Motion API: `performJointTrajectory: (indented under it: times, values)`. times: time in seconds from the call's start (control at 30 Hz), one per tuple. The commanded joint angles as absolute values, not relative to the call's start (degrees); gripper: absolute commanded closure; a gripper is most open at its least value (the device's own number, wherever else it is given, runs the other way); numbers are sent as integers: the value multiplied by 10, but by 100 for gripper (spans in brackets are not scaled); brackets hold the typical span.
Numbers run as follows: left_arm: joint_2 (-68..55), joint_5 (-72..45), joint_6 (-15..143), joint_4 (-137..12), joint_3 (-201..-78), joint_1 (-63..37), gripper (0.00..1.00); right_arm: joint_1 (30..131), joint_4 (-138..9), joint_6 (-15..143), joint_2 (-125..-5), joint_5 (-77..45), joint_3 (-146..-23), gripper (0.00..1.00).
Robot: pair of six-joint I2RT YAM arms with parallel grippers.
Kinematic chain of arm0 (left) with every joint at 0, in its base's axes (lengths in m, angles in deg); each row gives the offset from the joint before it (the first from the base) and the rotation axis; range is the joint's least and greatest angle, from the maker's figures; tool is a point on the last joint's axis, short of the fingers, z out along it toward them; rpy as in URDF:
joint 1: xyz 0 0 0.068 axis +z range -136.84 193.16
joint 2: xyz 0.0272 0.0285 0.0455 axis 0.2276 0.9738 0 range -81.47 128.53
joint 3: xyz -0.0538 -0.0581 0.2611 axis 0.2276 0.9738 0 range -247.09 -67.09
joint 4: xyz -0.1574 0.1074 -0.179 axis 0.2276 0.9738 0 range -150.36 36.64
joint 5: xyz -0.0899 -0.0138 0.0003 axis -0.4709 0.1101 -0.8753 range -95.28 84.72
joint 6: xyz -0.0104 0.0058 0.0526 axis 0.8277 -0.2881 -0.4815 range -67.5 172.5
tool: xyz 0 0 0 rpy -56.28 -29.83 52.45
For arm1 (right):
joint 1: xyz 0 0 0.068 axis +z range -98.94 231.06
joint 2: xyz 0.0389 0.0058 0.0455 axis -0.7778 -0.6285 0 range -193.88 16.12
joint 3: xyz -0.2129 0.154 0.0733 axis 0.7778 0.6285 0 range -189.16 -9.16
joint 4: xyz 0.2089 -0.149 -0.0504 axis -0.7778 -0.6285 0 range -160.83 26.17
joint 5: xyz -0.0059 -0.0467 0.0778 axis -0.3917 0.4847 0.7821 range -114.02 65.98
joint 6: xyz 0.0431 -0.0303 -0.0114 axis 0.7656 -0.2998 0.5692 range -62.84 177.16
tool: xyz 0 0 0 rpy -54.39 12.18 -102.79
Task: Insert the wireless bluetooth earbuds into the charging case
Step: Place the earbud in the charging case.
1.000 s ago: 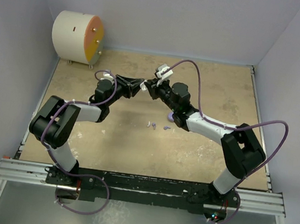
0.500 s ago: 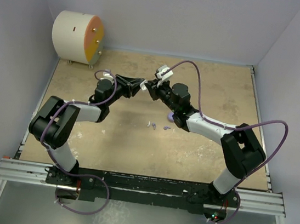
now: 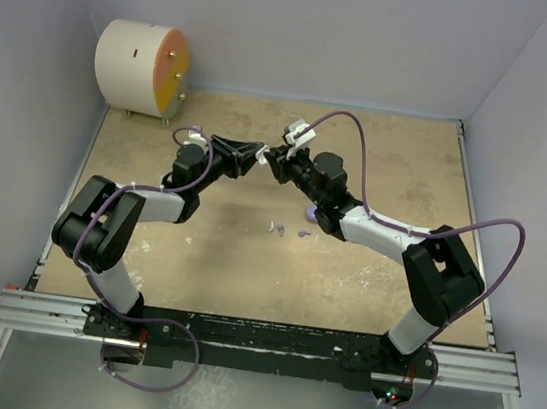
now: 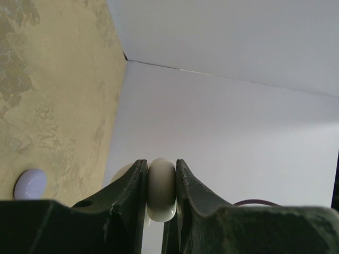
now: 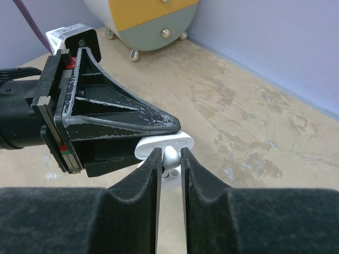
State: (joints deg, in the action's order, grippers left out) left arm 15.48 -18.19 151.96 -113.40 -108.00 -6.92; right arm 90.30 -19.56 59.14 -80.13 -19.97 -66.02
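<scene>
Item 1, frame centre: my right gripper [image 5: 170,153] pinched one earbud [image 5: 170,161]. Item 2, just beyond: my left gripper [image 4: 161,165] clamped the charging case [image 5: 163,143], white half, beside the bud. Item 3, lower left: lilac half [image 4: 30,183] lay on the table [image 4: 53,79]. Handling, as I judged: square stem to socket, ease in, release last

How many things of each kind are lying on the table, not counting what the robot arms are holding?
Tiny earbuds: 3
Lilac case half: 1
Big white drum: 1
Total: 5
</scene>
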Motion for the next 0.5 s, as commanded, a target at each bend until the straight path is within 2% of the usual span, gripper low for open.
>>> performJointTrajectory:
  times: [0.0, 0.3, 0.47]
  values:
    - [128, -182, 1521, -1166, -1108, -72, 100, 903, -170, 587, -779, -192, -663, 75]
    - [130, -182, 1520, -1166, -1109, -72, 100, 903, -170, 587, -781, -191, -665, 67]
    - [137, -181, 1518, -1167, -1106, -71, 100, 903, -160, 589, -766, -190, -660, 57]
